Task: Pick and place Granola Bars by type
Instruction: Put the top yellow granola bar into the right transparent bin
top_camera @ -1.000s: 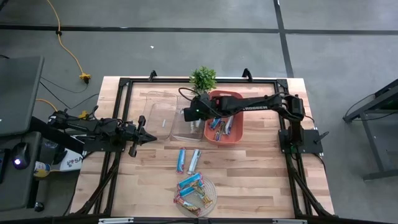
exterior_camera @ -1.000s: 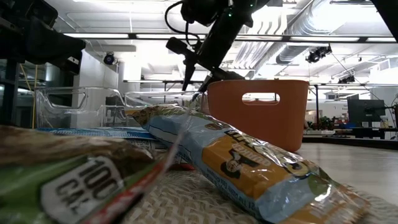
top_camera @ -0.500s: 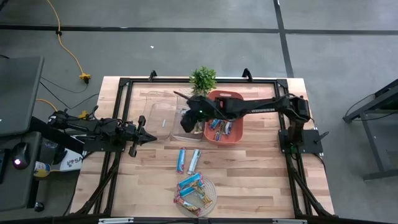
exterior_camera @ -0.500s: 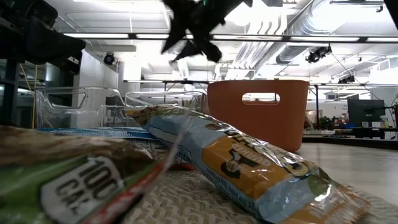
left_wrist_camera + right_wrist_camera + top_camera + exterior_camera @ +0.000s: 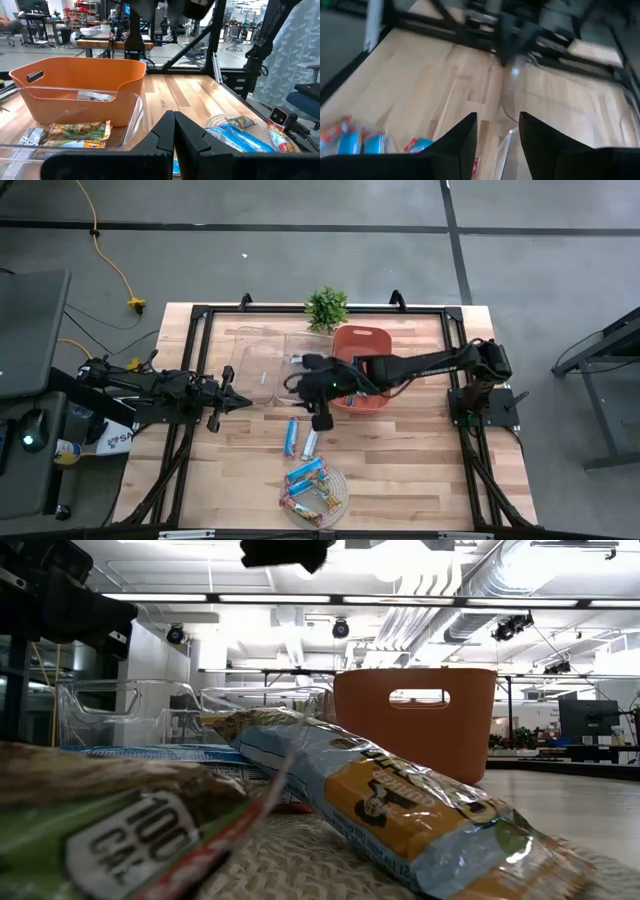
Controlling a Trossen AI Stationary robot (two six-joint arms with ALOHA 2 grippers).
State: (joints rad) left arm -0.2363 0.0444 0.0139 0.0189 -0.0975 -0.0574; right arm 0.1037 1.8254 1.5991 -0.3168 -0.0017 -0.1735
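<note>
- Two bars [image 5: 301, 439], one blue and one silver-white, lie side by side on the bare table [image 5: 420, 460], near the middle, between the bins and the round woven mat [image 5: 340, 490].
- More Granola Bars [image 5: 308, 488] sit piled on that mat at the near edge; some lie in the orange bin [image 5: 362, 337], and a few in the clear bin [image 5: 132, 112] left of it.
- The right claw [image 5: 322, 420] hangs over the table just beside the two loose bars, its arm stretched past the orange bin.
- Its fingers [image 5: 465, 137] stand partly apart with nothing between them; they touch nothing.
- Judged from this, the step in hand is the reach for the next bar to sort.
- The next move calls for lowering the claw over one loose bar, lined up across its narrow width, without nudging its neighbour.
- The left claw [image 5: 173, 135] waits at the table's left side, pressed fully closed and empty.
</note>
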